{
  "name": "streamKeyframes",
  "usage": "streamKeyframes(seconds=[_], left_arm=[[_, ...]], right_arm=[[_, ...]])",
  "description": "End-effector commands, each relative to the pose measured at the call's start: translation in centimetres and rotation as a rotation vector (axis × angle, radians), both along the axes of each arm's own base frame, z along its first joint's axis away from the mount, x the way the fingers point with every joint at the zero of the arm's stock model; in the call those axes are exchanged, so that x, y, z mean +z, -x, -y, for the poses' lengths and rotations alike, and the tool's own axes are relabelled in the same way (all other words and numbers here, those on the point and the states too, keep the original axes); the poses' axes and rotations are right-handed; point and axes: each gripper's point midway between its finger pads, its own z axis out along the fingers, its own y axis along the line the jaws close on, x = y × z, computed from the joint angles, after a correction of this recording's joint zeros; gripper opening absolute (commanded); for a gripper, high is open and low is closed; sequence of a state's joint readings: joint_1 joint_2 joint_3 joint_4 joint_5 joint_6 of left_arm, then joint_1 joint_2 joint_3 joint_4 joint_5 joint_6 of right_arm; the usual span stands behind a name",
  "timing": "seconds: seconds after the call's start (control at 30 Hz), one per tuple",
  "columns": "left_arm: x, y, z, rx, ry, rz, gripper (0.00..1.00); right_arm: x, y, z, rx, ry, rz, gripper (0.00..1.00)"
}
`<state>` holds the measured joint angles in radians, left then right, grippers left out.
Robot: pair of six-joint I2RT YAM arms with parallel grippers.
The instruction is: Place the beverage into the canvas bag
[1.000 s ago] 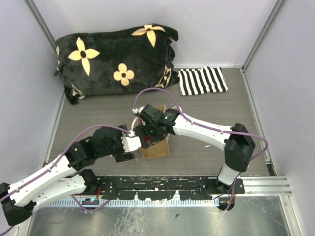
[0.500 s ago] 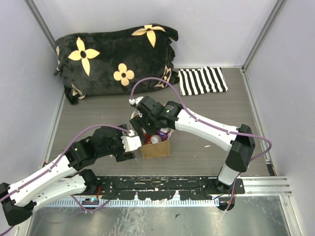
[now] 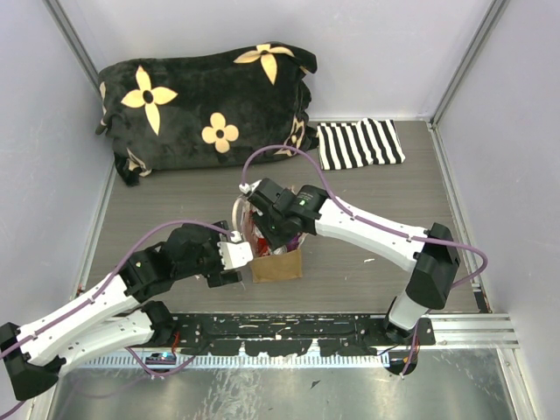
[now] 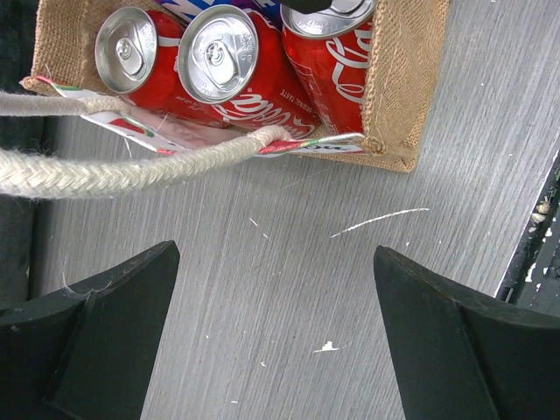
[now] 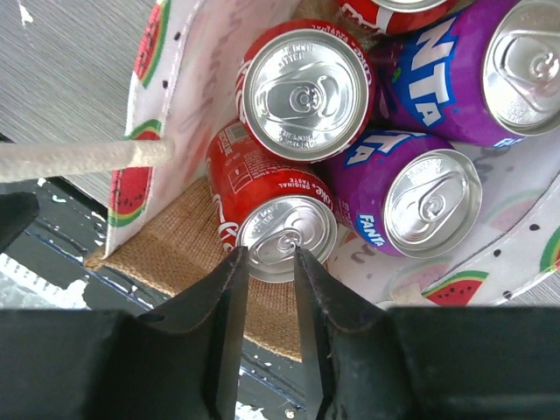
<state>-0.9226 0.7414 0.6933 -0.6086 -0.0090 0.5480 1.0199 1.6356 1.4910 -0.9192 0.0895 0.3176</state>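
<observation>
While the right gripper (image 5: pixel 269 254) is held above the open mouth of the canvas bag (image 5: pixel 171 245), its fingers (image 5: pixel 219 306) are seen close together, with only a narrow slit between them and nothing clamped there. Just beyond its fingertips the beverage, a red cola can (image 5: pixel 278 229), is seen inside the bag, tilted, with its silver top turned up toward the gripper. Farther beyond the fingertips a second red can (image 5: pixel 306 96) is found upright, and to the right of the fingertips two purple Fanta cans (image 5: pixel 433 201) are packed against it. A watermelon-print lining (image 5: pixel 144 122) is shown folded over the bag's rim, and a cream rope handle (image 5: pixel 79 157) is stretched out to the left of the fingers.

The left gripper (image 4: pixel 273 254) is held wide open over the bare table (image 4: pixel 289 289), nothing being between its fingers. The bag is seen ahead of its fingertips, apart from them, with three red cans visible inside.

In the overhead view, a black flowered pillow (image 3: pixel 206 105) and a striped cloth (image 3: pixel 359 144) are seen well beyond both grippers.
</observation>
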Motion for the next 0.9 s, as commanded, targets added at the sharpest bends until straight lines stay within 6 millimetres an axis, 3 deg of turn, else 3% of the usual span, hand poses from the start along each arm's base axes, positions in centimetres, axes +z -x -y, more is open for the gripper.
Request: streamKeyframes(seconds=[0.0, 0.17, 0.47, 0.87], left_arm=[[0.1, -0.3, 0.5, -0.009, 0.021, 0.009, 1.00], [0.0, -0.2, 0.4, -0.006, 0.019, 0.006, 1.00], [-0.1, -0.3, 0.4, -0.004, 0.016, 0.003, 1.00], [-0.3, -0.2, 0.2, 0.001, 0.014, 0.001, 1.00]], right_arm=[[0.1, -0.1, 0.0, -0.008, -0.013, 0.023, 0.32], [-1.3, 0.3, -0.2, 0.011, -0.012, -0.003, 0.29], [-1.8, 0.2, -2.0, 0.052, -0.040, -0.029, 0.28], [-4.9, 1.4, -3.0, 0.091, -0.032, -0.111, 0.28]])
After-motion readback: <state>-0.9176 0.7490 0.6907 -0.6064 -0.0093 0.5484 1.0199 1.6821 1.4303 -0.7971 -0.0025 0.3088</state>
